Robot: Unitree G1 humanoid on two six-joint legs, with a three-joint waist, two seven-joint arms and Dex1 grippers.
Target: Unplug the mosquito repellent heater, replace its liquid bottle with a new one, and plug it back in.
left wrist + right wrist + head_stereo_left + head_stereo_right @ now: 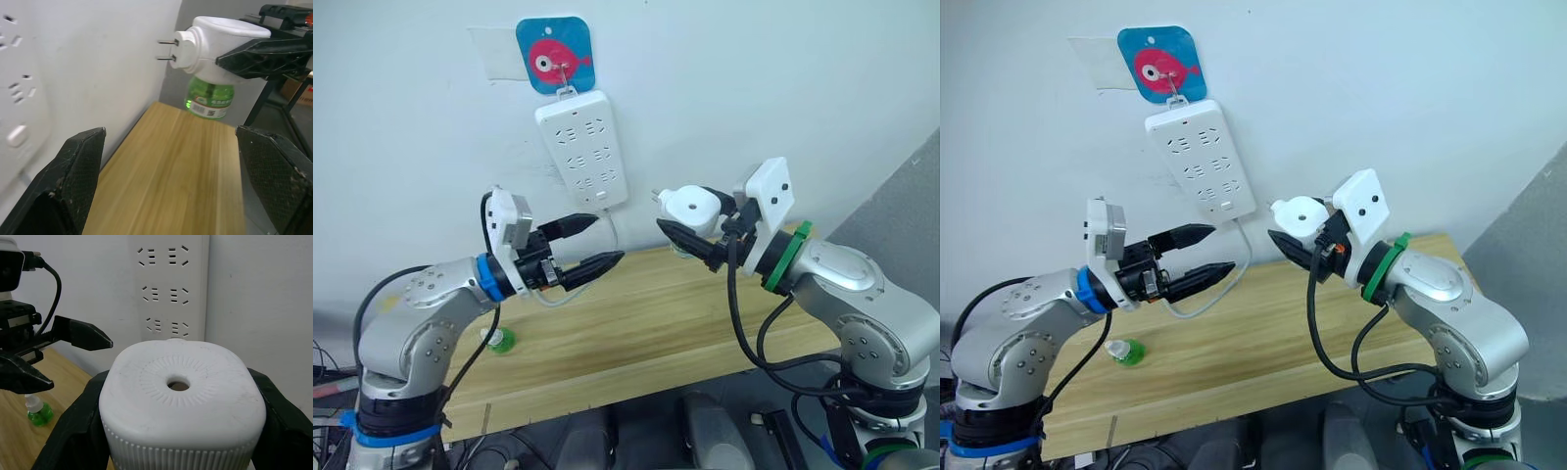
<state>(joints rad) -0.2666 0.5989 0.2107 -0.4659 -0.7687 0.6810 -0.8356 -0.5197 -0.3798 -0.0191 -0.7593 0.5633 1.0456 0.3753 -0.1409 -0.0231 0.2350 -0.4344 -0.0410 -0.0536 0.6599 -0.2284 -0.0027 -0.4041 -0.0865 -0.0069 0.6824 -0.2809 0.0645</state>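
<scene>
My right gripper is shut on the mosquito repellent heater, a rounded white unit held in the air over the wooden table, its two prongs pointing toward the wall. A green liquid bottle hangs screwed in under the heater. The vent hole faces the right wrist camera. My left gripper is open and empty, hovering left of the heater and just below the power strip. A second small green bottle lies on the table near the left arm.
The white multi-socket power strip hangs on the wall from a blue fish hook, its cable looping down to the table. The wooden table has open surface in the middle and a front edge close to me.
</scene>
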